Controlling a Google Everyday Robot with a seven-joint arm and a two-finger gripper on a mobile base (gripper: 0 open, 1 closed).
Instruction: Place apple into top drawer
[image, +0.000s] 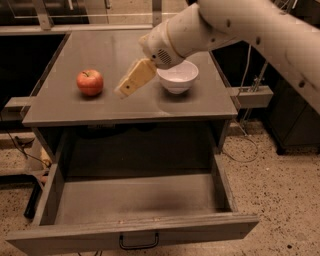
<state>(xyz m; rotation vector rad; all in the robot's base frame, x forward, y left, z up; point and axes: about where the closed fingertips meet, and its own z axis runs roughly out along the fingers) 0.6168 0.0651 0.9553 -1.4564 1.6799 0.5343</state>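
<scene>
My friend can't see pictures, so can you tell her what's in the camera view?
A robot arm's hand hovers over a grey table, between a red apple and a white bowl. Below the tabletop, the top drawer is pulled open, with nothing visible inside.

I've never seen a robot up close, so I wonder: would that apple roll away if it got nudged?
Probably: the apple is round and sits loose on the flat tabletop, so a nudge could roll it. Its glossy skin may slip a little. The gripper hangs just right of it in the picture, apart from it.
</scene>
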